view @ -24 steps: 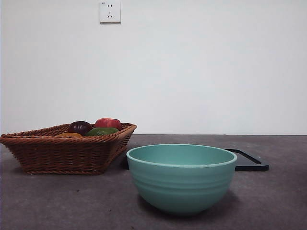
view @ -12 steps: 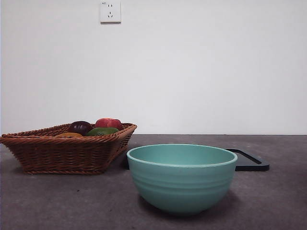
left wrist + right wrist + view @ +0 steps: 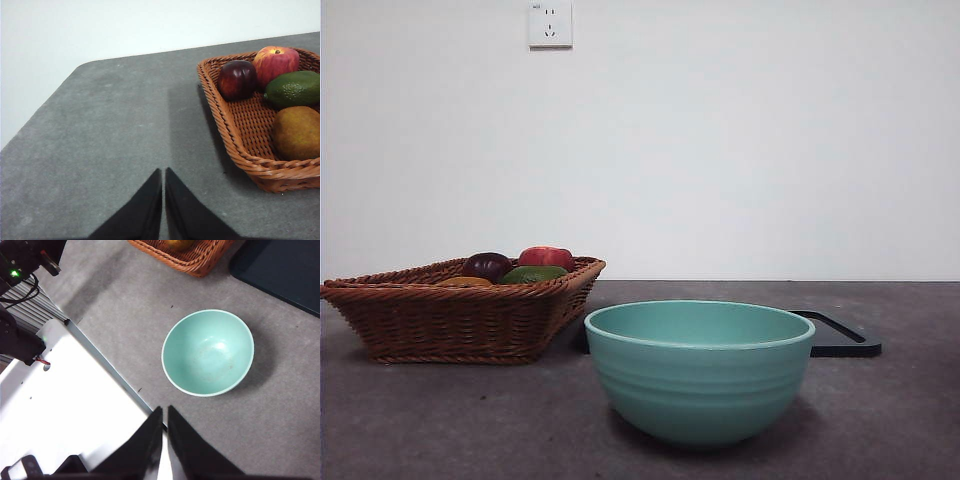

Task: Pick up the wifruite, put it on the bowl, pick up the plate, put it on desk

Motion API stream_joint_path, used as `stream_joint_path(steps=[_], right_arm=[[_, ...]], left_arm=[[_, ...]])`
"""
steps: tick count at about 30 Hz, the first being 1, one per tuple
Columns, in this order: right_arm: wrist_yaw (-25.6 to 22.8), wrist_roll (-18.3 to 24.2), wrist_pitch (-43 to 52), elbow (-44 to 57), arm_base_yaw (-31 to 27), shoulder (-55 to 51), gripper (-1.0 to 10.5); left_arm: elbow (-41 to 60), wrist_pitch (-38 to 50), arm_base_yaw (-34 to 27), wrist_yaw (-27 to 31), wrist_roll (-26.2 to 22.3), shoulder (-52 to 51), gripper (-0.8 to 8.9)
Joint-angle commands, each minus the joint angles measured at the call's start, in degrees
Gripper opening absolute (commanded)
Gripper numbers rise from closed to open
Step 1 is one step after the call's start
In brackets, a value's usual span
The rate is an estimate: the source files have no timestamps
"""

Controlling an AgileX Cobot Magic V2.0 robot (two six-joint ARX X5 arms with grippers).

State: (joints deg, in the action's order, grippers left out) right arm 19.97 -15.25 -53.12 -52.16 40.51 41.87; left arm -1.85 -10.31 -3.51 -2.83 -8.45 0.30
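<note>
— Teal glaze is seen on the bowl [image 3: 699, 372], which is set upright on the grey worktop [image 3: 440, 420] near the front; faint ridges are noted around its outside. Nothing is seen inside it from the right wrist view.

— And the fruit?

— Four pieces are kept in the wicker basket [image 3: 450, 318], which is placed to the left of the bowl and a little further back, apart from it. A dark red plum [image 3: 237, 79], a red peach [image 3: 275, 62], a green avocado [image 3: 294, 88] and a brownish-yellow fruit [image 3: 296, 132] are made out in the left wrist view; the plum and the peach are touching. Which of them is meant by the task cannot be told.

— Is a plate shown?

— A flat black tray [image 3: 840, 333] is seen behind the bowl to the right, lying on the worktop, partly hidden by the bowl.

— How are the claws placed?

— The left claw [image 3: 163, 172] is held above bare worktop beside the basket, its jaws pressed together and nothing gripped. The right claw [image 3: 165, 410] is held high over the worktop's edge, near the bowl, likewise closed and empty. Neither is seen in the front view.

— Anything else?

— A white socket [image 3: 549, 24] is fixed on the wall behind.
</note>
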Motion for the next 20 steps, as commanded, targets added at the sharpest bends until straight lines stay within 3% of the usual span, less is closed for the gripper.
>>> stream_joint_path(steps=[1, 3, 7, 12, 16, 20], right_arm=[[0.1, 1.1, 0.6, -0.7, 0.6, 0.3, 0.1], [-0.8, 3.3, 1.1, -0.7, 0.1, 0.1, 0.1], [-8.8, 9.2, 8.3, 0.3, -4.6, -2.8, 0.1], [-9.2, 10.9, 17.8, 4.3, -18.4, -10.4, 0.1], [-14.1, 15.2, 24.9, 9.7, -29.6, -16.7, 0.1], [-15.1, 16.3, 33.9, 17.2, -37.4, -23.4, 0.1]], left_arm=[[1.2, -0.4, -0.1, 0.1, 0.2, -0.1, 0.09], [1.2, -0.4, -0.1, 0.1, 0.2, -0.1, 0.09], [1.2, -0.4, -0.1, 0.1, 0.2, -0.1, 0.09], [1.2, -0.4, -0.1, 0.1, 0.2, -0.1, 0.09], [1.2, -0.4, -0.1, 0.1, 0.2, -0.1, 0.09], [1.2, -0.4, -0.1, 0.1, 0.2, -0.1, 0.09]])
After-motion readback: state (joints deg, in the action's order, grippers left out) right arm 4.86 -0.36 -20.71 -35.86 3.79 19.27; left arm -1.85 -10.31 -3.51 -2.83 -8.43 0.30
